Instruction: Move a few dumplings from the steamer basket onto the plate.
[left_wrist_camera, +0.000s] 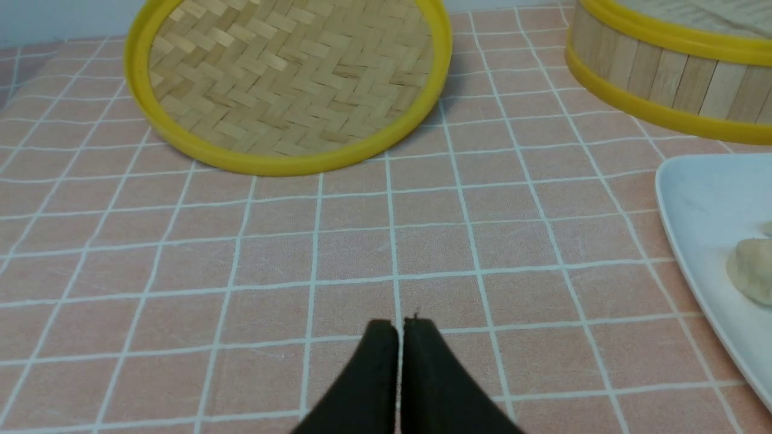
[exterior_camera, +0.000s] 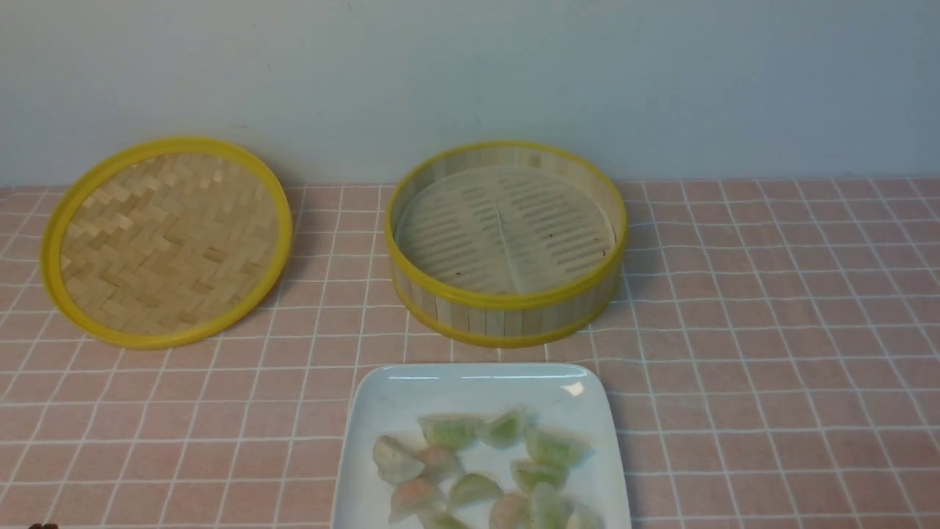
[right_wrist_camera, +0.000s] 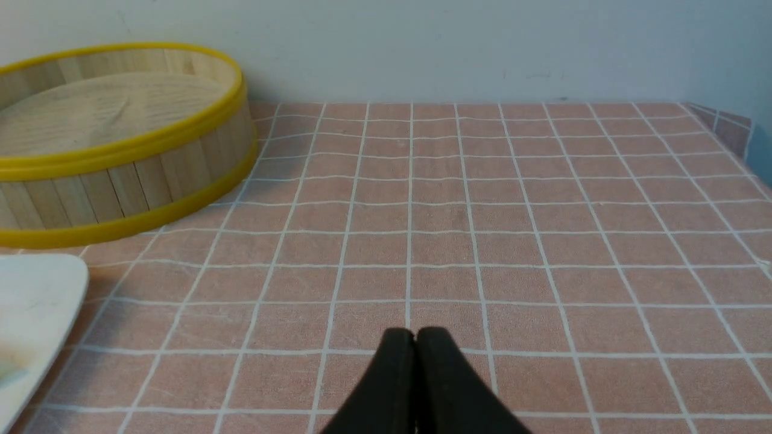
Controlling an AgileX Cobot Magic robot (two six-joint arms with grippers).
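The steamer basket (exterior_camera: 507, 301) stands at the back centre, and its slatted floor shows no dumplings. In front of it the white plate (exterior_camera: 470, 382) holds several dumplings. One pale cream dumpling (left_wrist_camera: 751, 268) lies near the plate's (left_wrist_camera: 693, 199) left edge. My left gripper (left_wrist_camera: 399, 322) is shut and empty, low over the cloth to the left of the plate. My right gripper (right_wrist_camera: 415, 330) is also shut and empty, over the cloth to the right of the plate (right_wrist_camera: 36, 289) and basket (right_wrist_camera: 120, 181). Neither gripper shows in the front view.
The flat woven yellow-rimmed lid (exterior_camera: 167, 242) lies at the back left, seen ahead of the left gripper as lid (left_wrist_camera: 289, 78). Green-filled and pink-filled translucent dumplings (exterior_camera: 540, 448) crowd the plate. A pale wall runs behind the pink checked tablecloth (exterior_camera: 771, 330).
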